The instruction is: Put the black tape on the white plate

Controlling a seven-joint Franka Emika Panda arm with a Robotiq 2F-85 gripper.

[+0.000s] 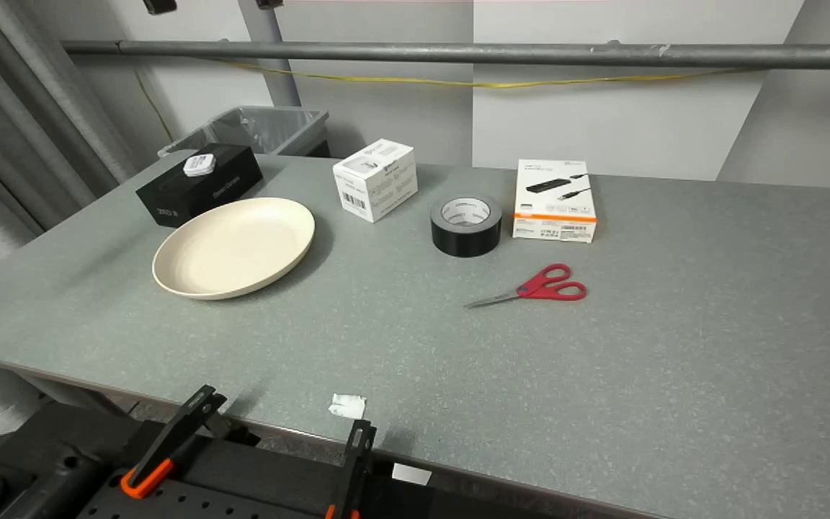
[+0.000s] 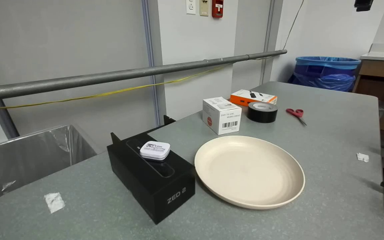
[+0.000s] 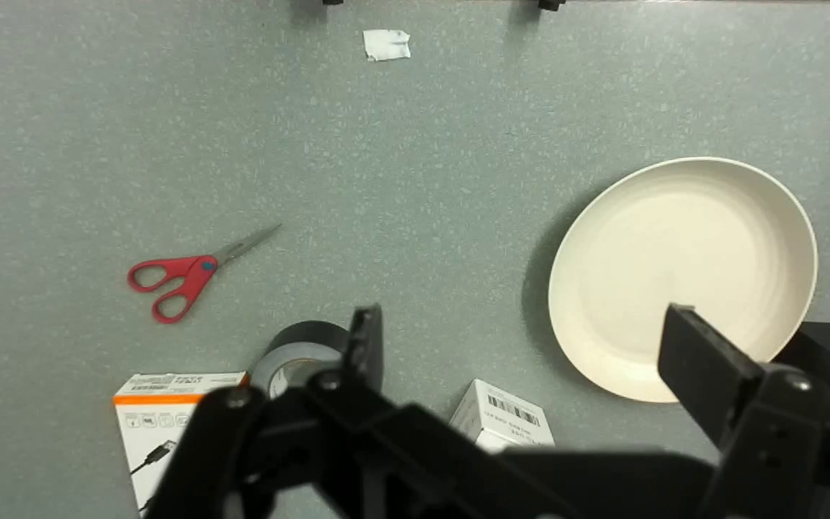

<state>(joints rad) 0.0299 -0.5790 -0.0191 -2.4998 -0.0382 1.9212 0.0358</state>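
A grey pipe [image 1: 458, 52] runs along the wall [image 1: 602, 122] behind your grey worktop [image 1: 674, 375], where the black tape [image 1: 466, 238] lies flat between the small white box [image 1: 377, 180] and the orange-striped carton [image 1: 554, 202], well apart from the white plate [image 1: 235, 249]. By the look of it you're at the reaching stage, with the pick-up not yet made. Your next move likely calls for bringing the pincer [image 3: 521, 313] over the black tape and lowering it square, turned so that neither side catches the carton just beside it. In the wrist view its fingers [image 3: 703, 375] stand spread wide, with nothing gripped between them and, as far as you can see, touching nothing; they hang well above the worktop.
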